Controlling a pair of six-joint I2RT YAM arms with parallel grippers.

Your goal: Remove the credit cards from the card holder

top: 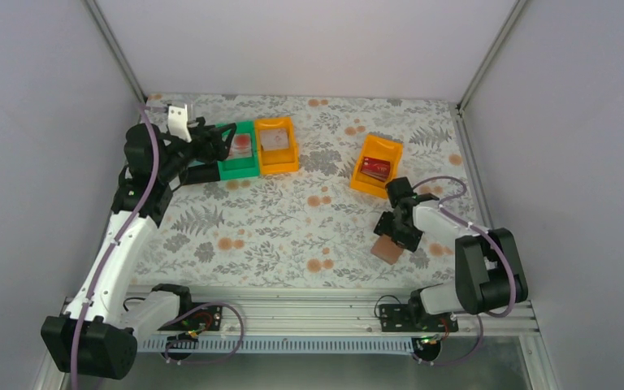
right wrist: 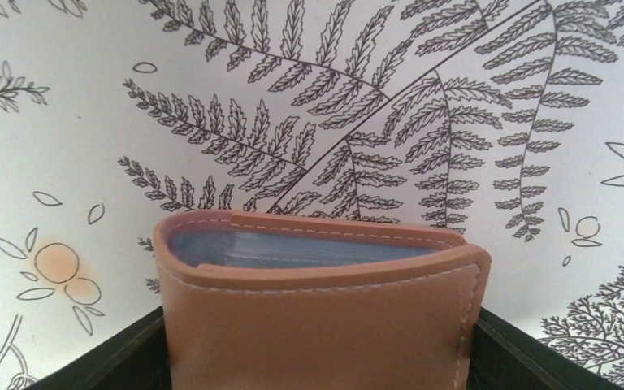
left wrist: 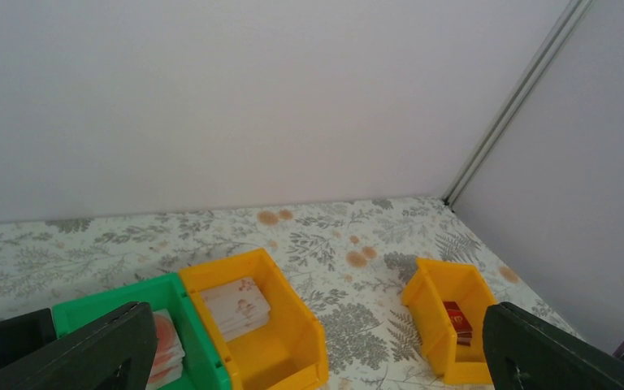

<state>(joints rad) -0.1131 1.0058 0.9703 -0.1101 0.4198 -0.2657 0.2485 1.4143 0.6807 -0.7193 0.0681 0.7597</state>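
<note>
Noted right hand (top: 390, 241) grasping closed card holder (right wrist: 317, 317) by its side edges, at counter's (top: 292, 231) near right part. Found left hand (top: 224, 144) released, spread wide, empty, over green bin (top: 240, 169). Observed dark red credit card (top: 376, 170) lying in right-side orange bin (top: 392, 147).

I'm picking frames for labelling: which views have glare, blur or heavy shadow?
Top view: soft even light, no glare, holder small. Left wrist: bins sharp, left fingers dark and featureless at the bottom corners. Right wrist: holder close and crisp, stitching clear, no glare.
</note>
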